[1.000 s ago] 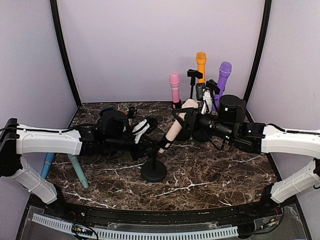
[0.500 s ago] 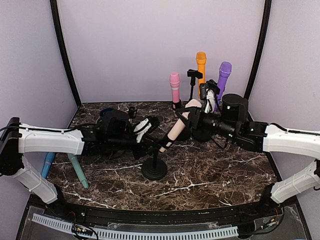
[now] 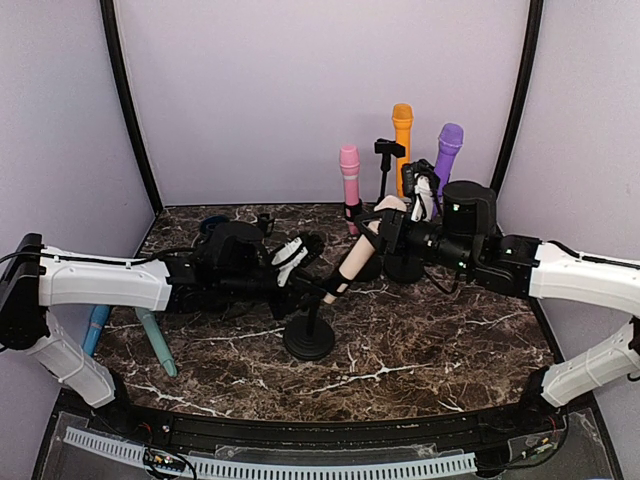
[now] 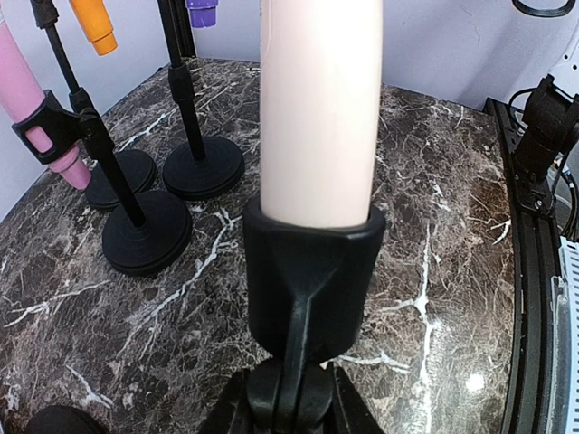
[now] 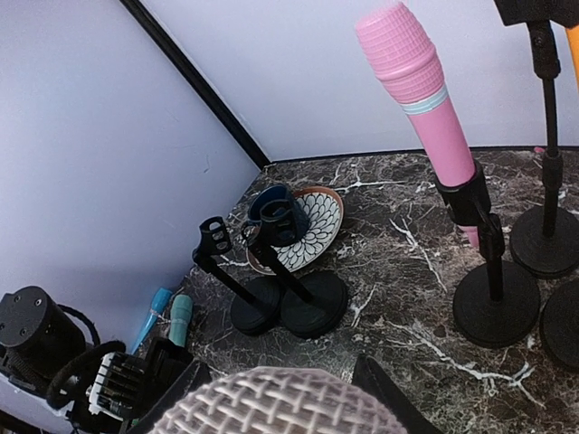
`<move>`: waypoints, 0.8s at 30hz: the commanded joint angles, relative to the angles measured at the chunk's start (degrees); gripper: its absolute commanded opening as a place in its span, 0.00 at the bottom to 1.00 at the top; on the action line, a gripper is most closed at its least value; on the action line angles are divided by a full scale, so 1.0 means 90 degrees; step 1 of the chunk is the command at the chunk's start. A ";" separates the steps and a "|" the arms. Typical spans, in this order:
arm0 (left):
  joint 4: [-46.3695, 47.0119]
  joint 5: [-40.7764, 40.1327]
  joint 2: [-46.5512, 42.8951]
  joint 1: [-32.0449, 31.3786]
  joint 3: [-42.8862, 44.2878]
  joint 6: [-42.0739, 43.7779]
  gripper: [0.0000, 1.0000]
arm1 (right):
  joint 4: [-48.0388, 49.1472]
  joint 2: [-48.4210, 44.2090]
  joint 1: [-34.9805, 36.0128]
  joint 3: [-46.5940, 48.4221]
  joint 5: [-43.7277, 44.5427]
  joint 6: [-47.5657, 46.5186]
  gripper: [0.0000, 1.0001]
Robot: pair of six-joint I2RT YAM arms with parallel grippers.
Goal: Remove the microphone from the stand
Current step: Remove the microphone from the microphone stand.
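At mid-table, left fingers (image 4: 231,411) pinch the stand (image 3: 308,340) under its clip (image 4: 312,271); right fingers (image 5: 384,389) seemingly clamp the microphone (image 4: 318,108).

A cream microphone (image 3: 348,268) with a pale grey mesh head, its clip (image 4: 312,271) and stand (image 3: 308,340) both black, on a dark brown marble bench (image 3: 430,340) veined in white. Also pictured: a pink microphone (image 3: 349,172), an orange microphone (image 3: 402,128), a purple microphone (image 3: 447,150), lavender walls (image 3: 300,90), and a dark blue cup (image 5: 271,210) on a brown-rimmed white plate (image 5: 321,217) with a dark scallop pattern.
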 commanded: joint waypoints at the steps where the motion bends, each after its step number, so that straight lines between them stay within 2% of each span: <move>1: -0.1082 0.0128 0.0259 -0.0159 -0.0195 0.0080 0.00 | 0.0519 -0.0258 -0.0134 0.0256 -0.0486 -0.0872 0.26; 9: -0.1081 0.0074 0.0237 -0.0158 -0.0217 0.0108 0.00 | 0.0890 -0.0421 -0.0419 0.0217 -0.2001 -0.1498 0.26; 13: -0.1079 0.0069 0.0238 -0.0157 -0.0214 0.0115 0.00 | 0.1117 -0.0449 -0.0506 0.0137 -0.2316 -0.1471 0.27; 16: -0.1079 0.0051 0.0240 -0.0159 -0.0214 0.0131 0.00 | 0.1193 -0.0460 -0.0556 0.0089 -0.2138 -0.1280 0.27; 24: -0.1082 -0.0019 0.0233 -0.0157 -0.0225 0.0137 0.00 | 0.0567 -0.0438 -0.0569 0.0284 -0.0884 -0.0672 0.27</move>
